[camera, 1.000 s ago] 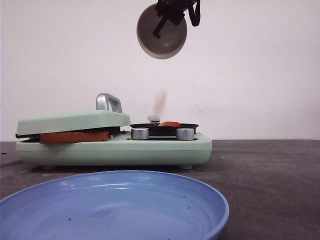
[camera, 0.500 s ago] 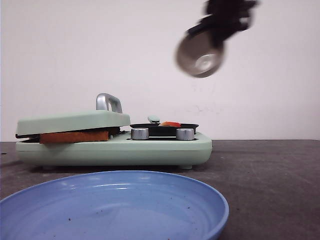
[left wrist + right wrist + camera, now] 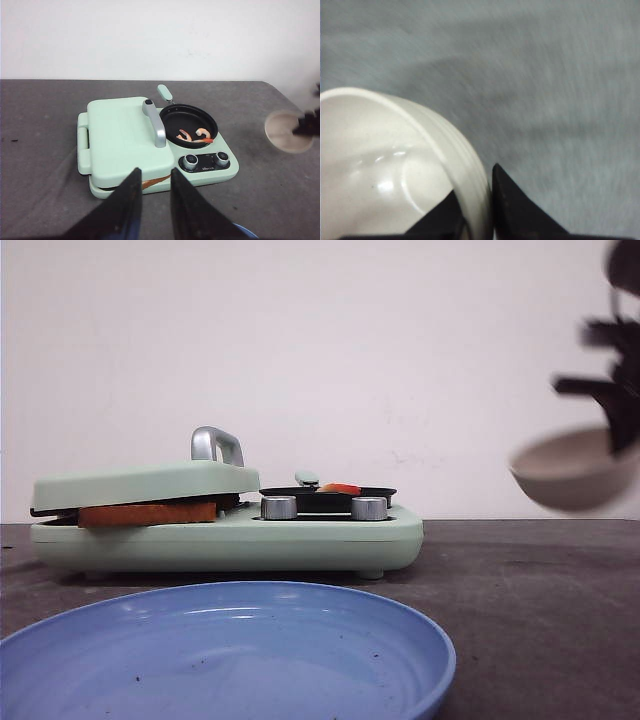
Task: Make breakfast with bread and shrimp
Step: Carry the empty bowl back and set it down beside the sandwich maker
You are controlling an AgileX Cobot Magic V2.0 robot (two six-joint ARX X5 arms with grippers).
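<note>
Clamped on the rim of a pale cream ceramic bowl (image 3: 385, 170), the right gripper's (image 3: 479, 200) jaws hold it above the dark grey worktop (image 3: 40, 120), off to the right of the mint-green breakfast cooker (image 3: 150, 142) (motion blur smears it in the front view). Left gripper (image 3: 152, 192) hangs over the cooker's front edge, jaws parted with nothing between them. Orange-red curved shrimp (image 3: 195, 135) lie in the small black pan (image 3: 187, 125); browned bread (image 3: 148, 513) sits pressed under the closed lid. Blue plate (image 3: 230, 660) up front.
</note>
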